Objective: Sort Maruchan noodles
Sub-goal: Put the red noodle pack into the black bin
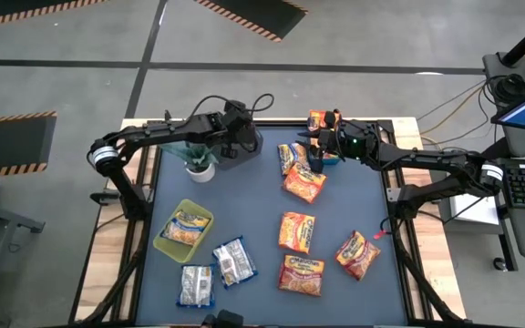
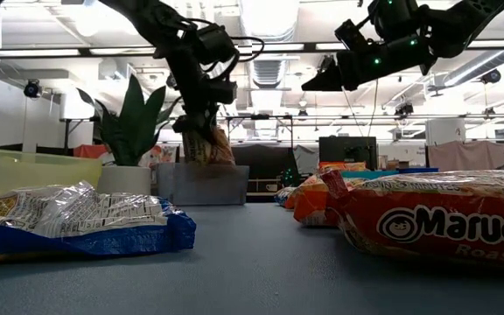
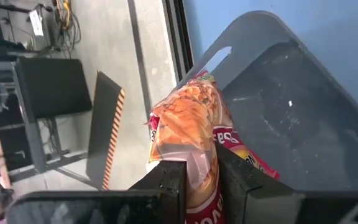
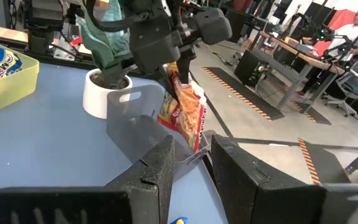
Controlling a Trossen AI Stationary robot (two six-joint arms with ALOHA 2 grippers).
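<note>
Left gripper (image 3: 201, 177) clamped on an orange Maruchan packet (image 3: 188, 121), hung over the grey bin (image 3: 291, 118) for dropping in; right gripper (image 4: 188, 158) raised nearby, fingers parted, empty.

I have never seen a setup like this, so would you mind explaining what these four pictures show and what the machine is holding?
This is a two-armed robot at a blue table, sorting ramen packets. One picture looks down from overhead, one sits at table height, and two come from cameras on the arms' wrists. Loose orange packets and silver packets lie on the table, and a yellow bin holds one. The left tool is shut on an orange noodle packet above a grey bin, beside a potted plant. The right tool hangs empty at the table's far edge, fingers apart.
</note>
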